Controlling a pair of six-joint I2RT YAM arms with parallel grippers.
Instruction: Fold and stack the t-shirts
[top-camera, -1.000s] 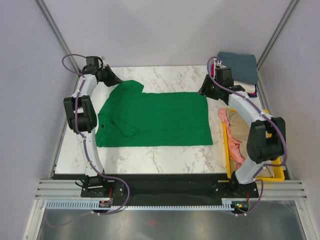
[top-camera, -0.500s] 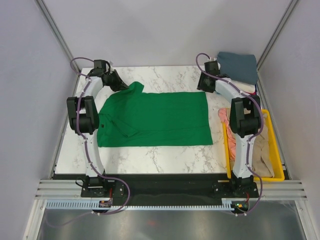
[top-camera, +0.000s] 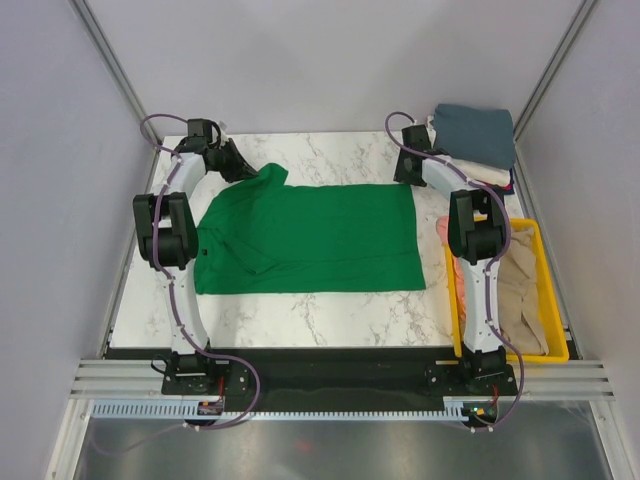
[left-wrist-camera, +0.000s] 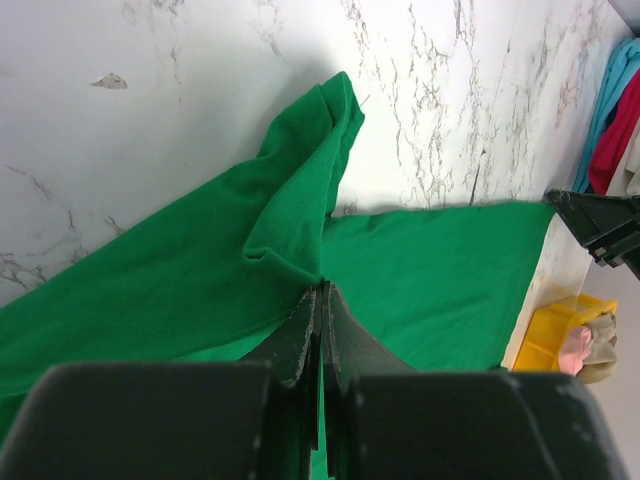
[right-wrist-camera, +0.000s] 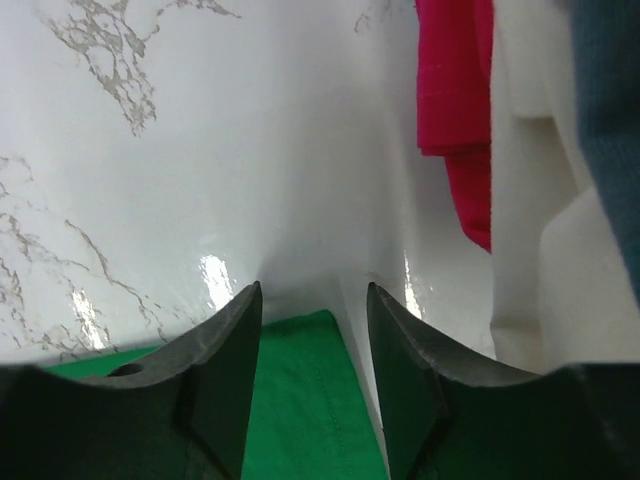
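A bright green t-shirt (top-camera: 310, 235) lies spread flat across the marble table, collar to the left. My left gripper (top-camera: 243, 172) is at its far left sleeve. In the left wrist view its jaws (left-wrist-camera: 322, 288) are pressed together on a bunched fold of the green fabric (left-wrist-camera: 200, 270). My right gripper (top-camera: 405, 180) hovers at the shirt's far right corner. Its jaws (right-wrist-camera: 313, 290) stand open on either side of that green corner (right-wrist-camera: 300, 400), touching nothing.
A folded stack sits at the back right, with a slate blue t-shirt (top-camera: 475, 130) on top and white (right-wrist-camera: 530, 200) and red (right-wrist-camera: 455, 90) ones beneath. The yellow bin (top-camera: 520, 356) along the right edge holds beige (top-camera: 520, 290) and salmon pink (top-camera: 447, 232) t-shirts.
My right gripper has come down at the shirt's far right corner. The left gripper has shifted slightly right at the sleeve and stays shut.
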